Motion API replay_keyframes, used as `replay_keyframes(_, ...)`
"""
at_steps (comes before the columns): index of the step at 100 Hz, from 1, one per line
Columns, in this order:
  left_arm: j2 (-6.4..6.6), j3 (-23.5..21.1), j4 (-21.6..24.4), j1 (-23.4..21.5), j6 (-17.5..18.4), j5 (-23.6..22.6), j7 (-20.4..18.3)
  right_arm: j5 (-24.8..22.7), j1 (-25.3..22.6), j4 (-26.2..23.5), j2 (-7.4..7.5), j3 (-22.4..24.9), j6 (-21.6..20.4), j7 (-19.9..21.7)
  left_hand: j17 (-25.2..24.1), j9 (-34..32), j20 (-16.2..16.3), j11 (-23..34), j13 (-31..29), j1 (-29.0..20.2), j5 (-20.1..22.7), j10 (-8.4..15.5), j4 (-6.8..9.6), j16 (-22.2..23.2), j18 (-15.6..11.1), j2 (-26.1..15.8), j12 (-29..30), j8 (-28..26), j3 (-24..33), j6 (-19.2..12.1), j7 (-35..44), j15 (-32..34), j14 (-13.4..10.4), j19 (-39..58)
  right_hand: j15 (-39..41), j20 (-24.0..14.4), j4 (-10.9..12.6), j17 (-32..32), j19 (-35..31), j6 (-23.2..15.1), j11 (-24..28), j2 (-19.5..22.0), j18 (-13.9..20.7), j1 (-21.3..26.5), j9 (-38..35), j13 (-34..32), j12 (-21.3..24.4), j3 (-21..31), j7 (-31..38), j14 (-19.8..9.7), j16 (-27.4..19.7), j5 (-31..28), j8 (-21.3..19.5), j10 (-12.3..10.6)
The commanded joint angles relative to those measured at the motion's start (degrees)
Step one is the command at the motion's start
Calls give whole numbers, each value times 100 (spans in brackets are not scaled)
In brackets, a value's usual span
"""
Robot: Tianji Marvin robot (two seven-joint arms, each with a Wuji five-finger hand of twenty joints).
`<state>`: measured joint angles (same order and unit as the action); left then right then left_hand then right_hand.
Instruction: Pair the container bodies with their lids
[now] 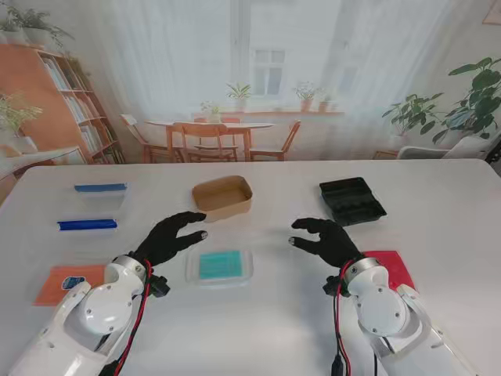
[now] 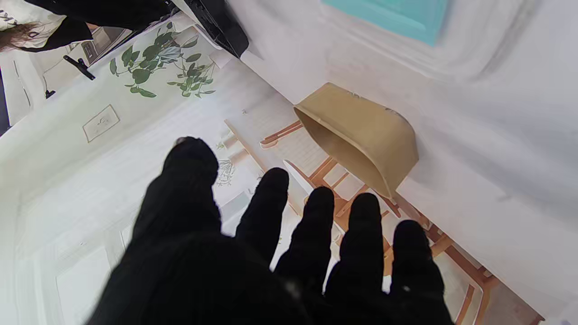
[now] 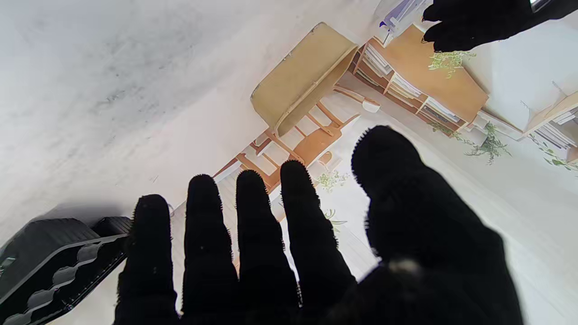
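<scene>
Beside the teal-lidded container (image 1: 220, 266), left hand (image 1: 169, 237) hovers empty, fingers apart

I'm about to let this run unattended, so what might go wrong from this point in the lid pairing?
1. The clear lid with the teal label lies flat on the table; the open left hand beside it may struggle to get fingers under its thin rim.
2. The brown paper box looks light and could slide if pushed while being capped.
3. The right hand, also open, hangs between the black tray and the red lid, and might pick a mismatched pair.
</scene>
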<state>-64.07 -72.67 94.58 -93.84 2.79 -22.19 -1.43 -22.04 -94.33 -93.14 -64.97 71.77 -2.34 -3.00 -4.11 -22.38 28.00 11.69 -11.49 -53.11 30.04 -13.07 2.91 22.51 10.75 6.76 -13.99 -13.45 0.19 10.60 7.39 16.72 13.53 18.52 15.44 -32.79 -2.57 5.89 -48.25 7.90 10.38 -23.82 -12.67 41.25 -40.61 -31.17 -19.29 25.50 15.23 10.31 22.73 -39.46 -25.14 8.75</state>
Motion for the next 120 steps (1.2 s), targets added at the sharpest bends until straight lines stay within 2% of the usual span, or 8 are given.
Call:
replay_keyframes(1, -12, 18, 1, -17, -12, 6, 5, 23, -12, -22, -15, -11, 17, 38, -77, 119, 90, -65, 207, 132, -88, 166, -83, -48, -205, -151, 45, 72, -119, -122, -122, -136, -187, -146, -87, 19, 182, -35, 89, -133, -57, 79, 62, 27, 135, 190, 52, -112, 28, -187, -60, 100, 78, -135)
replay_keyframes(67, -18, 151, -30, 129, 7, 4, 16, 78, 62, 28, -12, -1, 14, 94, -27, 57, 334, -40, 190, 100, -35, 144, -78, -40, -255, -153, 19, 56, -109, -76, -88, -151, -240, -285, -76, -31, 188, -14, 95, -141, -52, 99, 116, 51, 146, 200, 38, -128, 74, -218, -66, 99, 123, -151)
replay_keyframes(83, 1, 336, -107, 255, -100, 75, -144, 116, 98, 42, -32, -14, -20, 27, 80, -310, 595, 87, -57, -146, 456, 189, -82, -17, -207, -346, -32, -31, -85, -130, 96, 20, -175, 275, -62, -28, 187, -5, 93, -129, -40, 146, 125, 68, 136, 194, 35, -137, 85, -214, -66, 86, 129, -135)
replay_keyframes(87, 6, 411, -142, 302, -153, 123, -207, 109, 93, 39, -32, -9, -33, 16, 91, -415, 564, 106, -101, -374, 605, 207, -114, -43, -167, -491, -20, -49, -98, -147, 138, 62, -151, 524, -56, -28, 191, 2, 88, -120, -34, 159, 126, 85, 123, 189, 33, -133, 91, -211, -65, 76, 130, -136)
replay_keyframes(95, -2, 592, -263, 442, -261, 239, -271, 96, 67, 28, -25, 9, -50, 32, 78, -538, 16, 137, -172, -935, 788, 178, -136, -193, -151, -577, 64, -226, -43, -53, 160, 159, -169, 1319, -53, -24, 202, -4, 89, -123, -32, 169, 136, 118, 121, 192, 33, -124, 91, -219, -67, 80, 134, -132)
replay_keyframes(107, -13, 828, -507, 698, -321, 341, -343, 61, -11, -8, -24, 46, -53, 11, 124, -608, -225, 87, -217, -1138, 890, 98, -170, -297, -208, -643, 161, -155, 7, 127, 90, 164, -199, 1459, -43, -6, 207, 19, 95, -104, -25, 182, 197, 118, 104, 171, 33, -135, 95, -224, -71, 72, 140, -115)
replay_keyframes(111, -10, 889, -576, 785, -331, 360, -392, 44, -41, -26, -22, 64, -54, 5, 92, -628, -566, 61, -217, -1190, 907, 83, -195, -441, -239, -683, 214, -110, -2, 180, 72, 221, -210, 1638, -41, 9, 206, 30, 107, -92, -28, 200, 231, 108, 106, 167, 36, -141, 96, -221, -74, 69, 143, -109)
replay_keyframes(120, -13, 1006, -694, 952, -393, 439, -480, -5, -111, -73, -18, 115, -73, -15, 131, -684, -644, 41, -250, -1269, 967, 8, -205, -461, -274, -705, 229, -99, 33, 282, 77, 246, -150, 1666, -41, 60, 202, 51, 146, -69, -37, 215, 291, 91, 95, 156, 45, -158, 92, -218, -86, 69, 154, -80)
